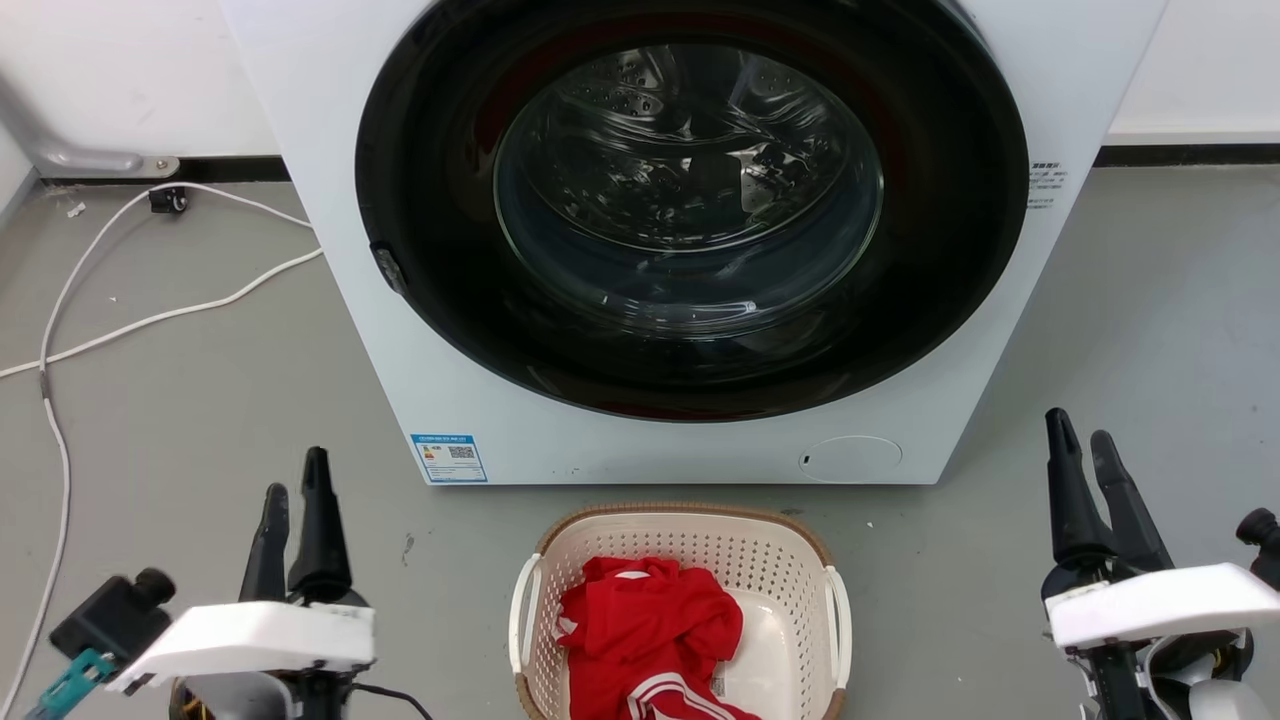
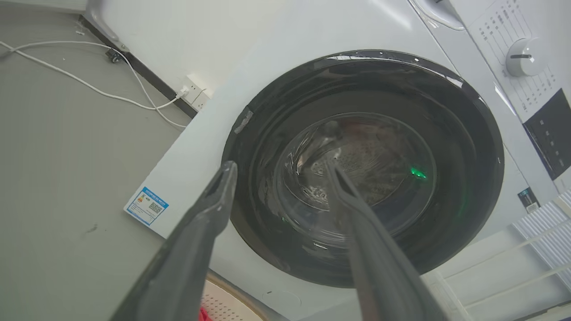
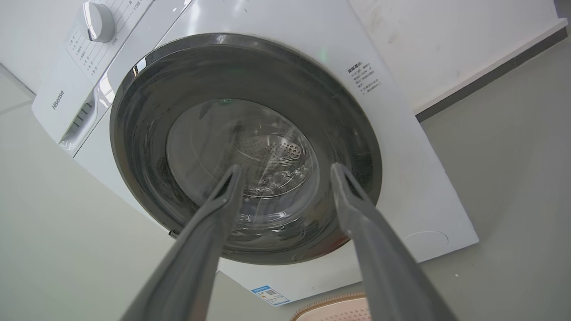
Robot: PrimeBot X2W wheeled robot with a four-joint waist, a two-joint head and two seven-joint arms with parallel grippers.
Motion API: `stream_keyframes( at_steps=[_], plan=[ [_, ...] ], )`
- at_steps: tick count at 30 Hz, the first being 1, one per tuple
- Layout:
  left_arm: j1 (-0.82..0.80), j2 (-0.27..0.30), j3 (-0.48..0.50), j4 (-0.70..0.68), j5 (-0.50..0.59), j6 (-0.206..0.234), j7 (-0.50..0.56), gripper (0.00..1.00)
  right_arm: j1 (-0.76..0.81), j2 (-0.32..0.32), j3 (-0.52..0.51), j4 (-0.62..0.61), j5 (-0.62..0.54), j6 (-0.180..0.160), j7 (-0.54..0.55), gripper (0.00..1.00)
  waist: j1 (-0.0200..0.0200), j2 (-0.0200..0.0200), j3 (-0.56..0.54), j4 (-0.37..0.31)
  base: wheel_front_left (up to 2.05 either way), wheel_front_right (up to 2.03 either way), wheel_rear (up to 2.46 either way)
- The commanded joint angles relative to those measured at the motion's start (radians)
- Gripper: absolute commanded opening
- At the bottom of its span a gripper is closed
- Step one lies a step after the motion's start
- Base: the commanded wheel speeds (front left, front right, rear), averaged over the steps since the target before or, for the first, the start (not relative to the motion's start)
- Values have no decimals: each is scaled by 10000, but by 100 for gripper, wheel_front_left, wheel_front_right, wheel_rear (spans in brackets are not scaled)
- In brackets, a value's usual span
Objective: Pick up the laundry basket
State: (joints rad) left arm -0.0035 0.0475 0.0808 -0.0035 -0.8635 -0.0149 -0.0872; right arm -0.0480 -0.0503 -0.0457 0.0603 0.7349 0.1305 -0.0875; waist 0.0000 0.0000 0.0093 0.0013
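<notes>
The left fingers [image 1: 320, 520] and right fingers [image 1: 1070, 490] gape, empty. The laundry basket [image 1: 680, 513] sits on the floor [image 1: 200, 420] between them, behind the tips: stiff, probably light; grip its white side handles [image 1: 520, 612].

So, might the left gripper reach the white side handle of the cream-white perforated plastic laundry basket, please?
Probably yes: the left gripper is open, and bare grey floor separates it from the near handle of the laundry basket.
</notes>
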Motion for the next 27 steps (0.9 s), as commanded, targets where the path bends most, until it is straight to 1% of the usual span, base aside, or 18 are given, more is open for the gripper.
stream_keyframes(
  at_steps=[1,4,7,12,15,17,20,23,25,27],
  plan=[
    [-20,40,-118,-296,607,129,-92,100,-56,-21,54,-231,-384,2,-80,100,0,0,6,-4,0,0,0],
    [11,38,-589,-482,1494,367,-182,100,0,-20,148,-357,-984,2,-172,100,0,0,22,-18,0,0,0],
    [20,54,-926,-622,2170,449,-275,100,51,-20,206,-453,-1490,2,-263,100,0,0,30,-28,0,0,0],
    [66,205,-1418,-849,2818,505,-418,100,135,-18,260,-446,-2059,2,-404,100,0,0,56,-39,0,0,0],
    [107,296,-1638,-920,3072,407,-505,100,166,-17,256,-425,-2425,1,-493,100,0,0,64,-41,0,0,0],
    [152,319,-1783,-909,3150,206,-551,100,195,-16,268,-398,-2734,1,-546,100,0,0,66,-38,0,0,0],
    [144,475,-1996,-905,3619,-13,-627,100,227,-15,386,-315,-3425,1,-624,100,0,0,69,-31,0,0,0],
    [162,619,-2273,-911,4135,44,-701,100,247,-17,413,-195,-3905,0,-703,100,0,0,63,-30,0,0,0],
    [248,581,-2323,-821,4217,150,-765,100,261,-15,405,-121,-4183,1,-751,100,0,0,56,-31,0,0,0],
    [305,534,-2303,-726,4225,83,-803,100,279,-15,346,-47,-4421,1,-803,100,0,0,51,-35,0,0,0]
  ],
)
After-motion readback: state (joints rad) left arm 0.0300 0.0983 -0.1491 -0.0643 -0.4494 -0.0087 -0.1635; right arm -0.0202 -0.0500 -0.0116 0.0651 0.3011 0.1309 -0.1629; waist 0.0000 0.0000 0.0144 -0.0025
